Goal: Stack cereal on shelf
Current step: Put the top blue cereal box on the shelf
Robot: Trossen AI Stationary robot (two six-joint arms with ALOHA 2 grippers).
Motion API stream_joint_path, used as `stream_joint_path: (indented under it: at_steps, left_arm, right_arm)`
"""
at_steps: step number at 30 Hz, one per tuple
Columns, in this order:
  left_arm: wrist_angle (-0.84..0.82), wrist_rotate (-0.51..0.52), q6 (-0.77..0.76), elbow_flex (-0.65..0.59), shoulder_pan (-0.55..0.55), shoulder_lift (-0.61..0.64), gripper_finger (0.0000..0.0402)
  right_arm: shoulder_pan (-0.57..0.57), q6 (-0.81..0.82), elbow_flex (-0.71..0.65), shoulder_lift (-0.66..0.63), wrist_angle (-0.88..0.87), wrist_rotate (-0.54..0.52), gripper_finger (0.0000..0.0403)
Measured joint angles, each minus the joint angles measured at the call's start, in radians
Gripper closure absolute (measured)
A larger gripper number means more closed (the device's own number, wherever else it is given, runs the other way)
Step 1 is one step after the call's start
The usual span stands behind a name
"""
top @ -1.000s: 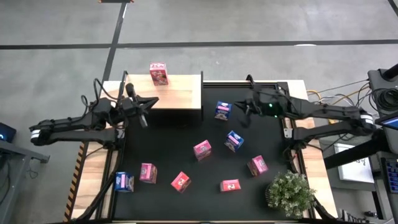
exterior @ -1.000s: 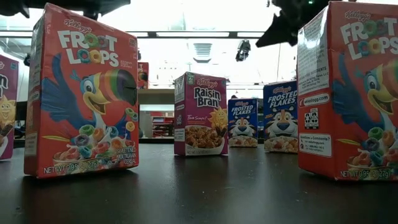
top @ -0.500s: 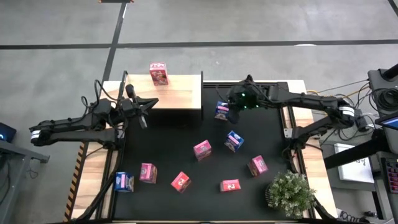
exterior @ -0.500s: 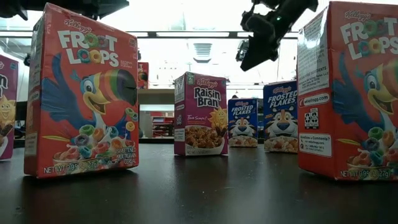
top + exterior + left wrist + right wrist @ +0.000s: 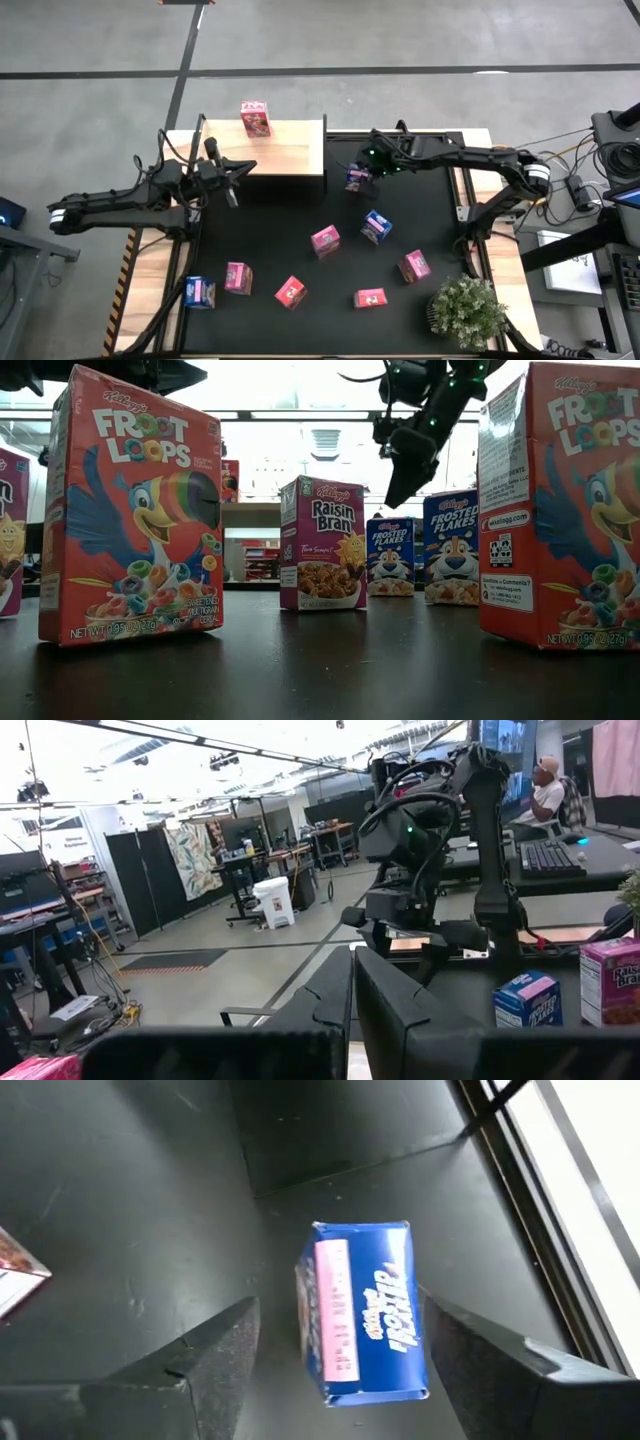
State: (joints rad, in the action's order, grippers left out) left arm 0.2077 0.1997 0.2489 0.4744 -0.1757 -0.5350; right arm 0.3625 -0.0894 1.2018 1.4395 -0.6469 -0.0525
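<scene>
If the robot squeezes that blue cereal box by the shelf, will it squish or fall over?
The blue box looks like thin cardboard, so a hard squeeze would probably dent it. It is small, so likely light. It stands upright on a narrow base, so a bump from one finger of the open right gripper might tip it.

"Kellogg's Froot Loops" on the big red box (image 5: 132, 510) up front, with "NET WT 0.95 OZ (27g)" at its foot, the same brand on the red box (image 5: 560, 505) at the right edge, "Raisin Bran" on the purple box (image 5: 322, 543), "Frosted Flakes" on two blue boxes (image 5: 450, 548) farther back (one of them also reads "Frosted Flakes" from above)
</scene>
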Motion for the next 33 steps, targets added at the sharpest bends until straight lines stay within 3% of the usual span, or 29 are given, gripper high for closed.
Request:
stream_joint_path:
  at_steps: [14, 27, 33]
  left_arm:
    - [-0.006, 0.000, 0.003, 0.000, -0.001, -0.006, 0.0402]
    - [-0.008, 0.000, 0.003, 0.000, -0.001, -0.019, 0.0402]
    - [-0.008, 0.000, 0.003, 0.000, -0.001, -0.020, 0.0402]
  right_arm:
    - [0.044, -0.009, -0.020, 0.065, 0.001, -0.017, 0.0134]
    - [0.044, -0.015, -0.026, 0.076, 0.001, 0.034, 0.0221]
    - [0.044, -0.013, -0.023, 0.074, -0.006, 0.034, 0.0244]
